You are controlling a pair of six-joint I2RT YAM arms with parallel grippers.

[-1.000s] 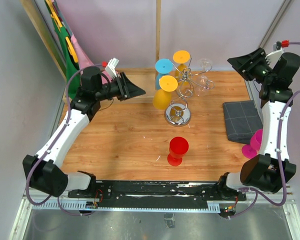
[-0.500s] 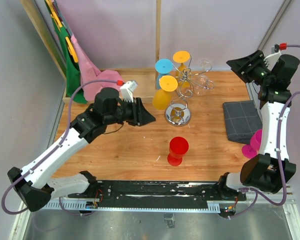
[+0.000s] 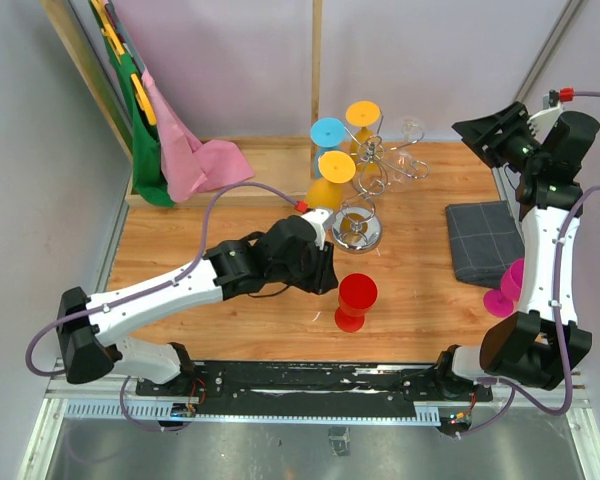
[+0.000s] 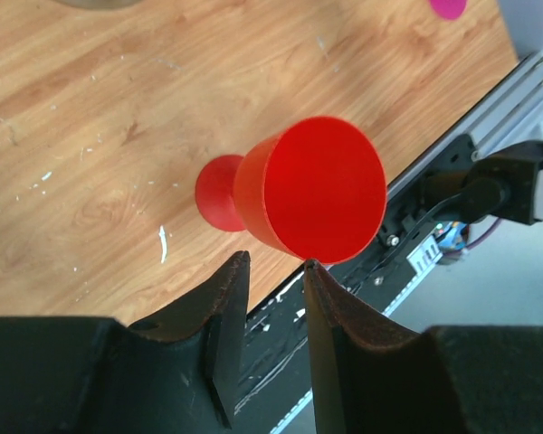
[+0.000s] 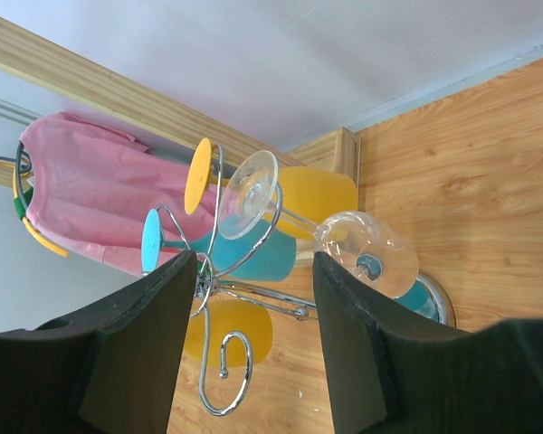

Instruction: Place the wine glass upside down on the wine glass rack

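A red wine glass [image 3: 357, 300] stands upright on the wooden table, near the front middle. In the left wrist view the red wine glass [image 4: 308, 194] is just beyond the fingertips, its bowl above the right finger's tip. My left gripper [image 3: 330, 278] [image 4: 274, 262] is open by a narrow gap with nothing between its fingers. The chrome wine glass rack [image 3: 358, 228] [image 5: 213, 298] stands behind, with blue, yellow and clear glasses hanging on it upside down. My right gripper [image 3: 480, 130] [image 5: 253, 258] hovers high at the back right, open and empty, facing the rack.
A magenta glass [image 3: 505, 290] stands by the right arm's base. A grey folded cloth [image 3: 485, 240] lies at the right edge. A pink cloth [image 3: 195, 160] and a green cloth with yellow hangers [image 3: 140, 120] sit at the back left. The black rail [image 4: 452, 190] runs along the table's front.
My left arm has swung from the back left, forward and right, to just beside the red glass, and its jaws have narrowed a little. The right arm has hardly moved.
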